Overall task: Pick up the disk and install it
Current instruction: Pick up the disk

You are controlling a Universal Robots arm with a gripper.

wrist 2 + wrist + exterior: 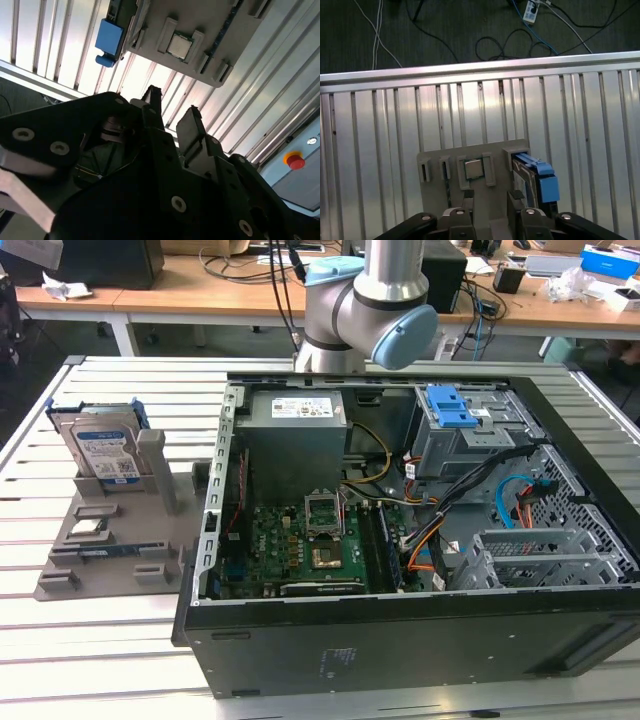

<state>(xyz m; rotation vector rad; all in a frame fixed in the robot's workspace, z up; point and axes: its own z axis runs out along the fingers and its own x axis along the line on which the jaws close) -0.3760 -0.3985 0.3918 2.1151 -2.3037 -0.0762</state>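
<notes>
Black two-finger gripper [491, 201], parted and empty, hovers near the upright silver, blue-framed disk [534, 175]; pickup not begun, needing jaws centred astride it.

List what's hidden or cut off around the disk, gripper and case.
Disk: lower part behind posts of the holder in the exterior view; cut by the frame edge in the second wrist view.
Gripper: body cut by the frame edge in both wrist views.
Cage: inside hidden under its blue latch, exterior view.
Arm: runs off the exterior view's top edge.
</notes>
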